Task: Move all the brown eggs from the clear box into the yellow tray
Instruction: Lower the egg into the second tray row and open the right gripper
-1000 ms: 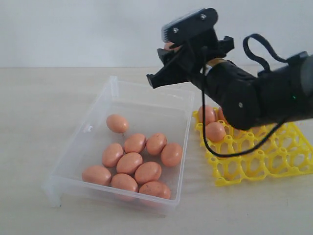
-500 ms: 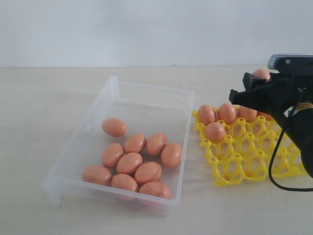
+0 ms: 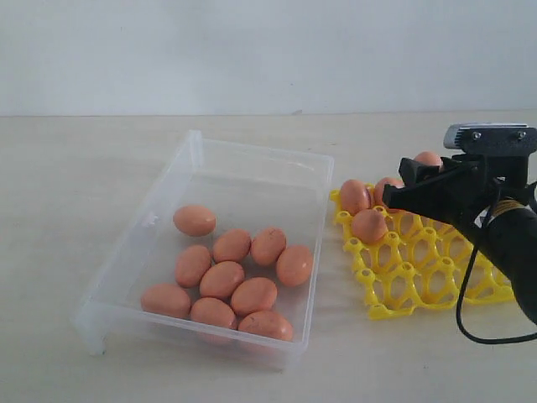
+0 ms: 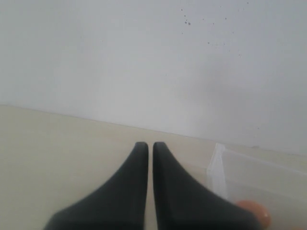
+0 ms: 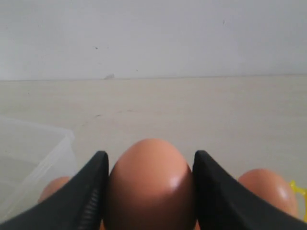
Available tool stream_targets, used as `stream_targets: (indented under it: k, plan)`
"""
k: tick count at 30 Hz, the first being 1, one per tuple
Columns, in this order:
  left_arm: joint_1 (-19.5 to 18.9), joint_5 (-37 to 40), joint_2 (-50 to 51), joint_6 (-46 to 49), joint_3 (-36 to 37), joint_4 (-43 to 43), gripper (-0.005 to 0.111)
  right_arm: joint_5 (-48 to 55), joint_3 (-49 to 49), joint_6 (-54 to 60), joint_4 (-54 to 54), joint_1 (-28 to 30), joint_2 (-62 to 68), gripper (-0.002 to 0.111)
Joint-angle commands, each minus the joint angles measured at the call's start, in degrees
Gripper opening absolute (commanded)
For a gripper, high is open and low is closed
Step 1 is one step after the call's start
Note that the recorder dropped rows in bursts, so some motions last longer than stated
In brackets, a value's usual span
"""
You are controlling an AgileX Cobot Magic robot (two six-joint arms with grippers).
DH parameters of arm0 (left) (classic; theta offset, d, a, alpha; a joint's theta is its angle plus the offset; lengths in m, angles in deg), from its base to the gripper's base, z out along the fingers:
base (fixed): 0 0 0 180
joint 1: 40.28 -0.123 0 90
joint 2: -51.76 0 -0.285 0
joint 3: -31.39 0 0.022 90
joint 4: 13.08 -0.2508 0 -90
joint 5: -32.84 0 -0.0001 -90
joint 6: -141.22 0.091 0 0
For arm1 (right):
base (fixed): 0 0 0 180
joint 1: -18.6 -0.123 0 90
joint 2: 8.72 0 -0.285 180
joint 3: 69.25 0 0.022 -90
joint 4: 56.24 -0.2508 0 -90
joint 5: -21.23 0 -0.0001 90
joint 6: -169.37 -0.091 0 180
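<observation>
Clearly clamped between the black fingers of the right gripper is one brown egg. Its long axis runs along the fingers, and its rounded end pokes out past their tips. It hangs over the far edge of the yellow tray, clear of the cups. In the right wrist view, two more eggs flank it lower down.

Three eggs show in the tray, all at its far corner nearest the clear box. Two are in the far row and one is a row nearer. They stand with their long axes roughly upright. The arm hides the rest of the far row.

Ten eggs lie on their sides on the box floor. Nine are bunched toward its near edge, most with their long axes slanting across the floor. The tenth lies apart, closer to the box's middle and its left long wall, with its long axis running across the box between the long walls.

That makes one box and one tray, set just beside each other on the table, with the tray along the box's right long wall.

The left gripper has its fingers pressed together on nothing. It hovers over bare table beside a corner of the box, where a single egg shows.
</observation>
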Motion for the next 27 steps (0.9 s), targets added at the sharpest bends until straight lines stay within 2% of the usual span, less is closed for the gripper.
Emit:
stream_targets:
  k: [1, 7, 21, 24, 27]
  plan:
    - [0.22, -0.11, 0.2, -0.07, -0.21, 0.03, 0.004, -4.8, -0.1, -0.48, 2.15, 0.27, 2.86, 0.0]
    - [0.22, -0.11, 0.2, -0.07, -0.21, 0.03, 0.004, -4.74, -0.1, -0.6, 3.55, 0.27, 6.62, 0.0]
    - [0.22, -0.11, 0.2, -0.07, -0.21, 0.03, 0.004, -1.06, -0.1, -0.4, 6.42, 0.14, 6.62, 0.0]
    - [0.22, -0.11, 0.2, -0.07, -0.21, 0.03, 0.004, -1.02, -0.1, -0.14, 6.92, 0.14, 6.62, 0.006]
    - [0.22, -0.11, 0.2, -0.07, -0.21, 0.03, 0.004, -1.02, -0.1, 0.13, 7.62, 0.14, 6.62, 0.019]
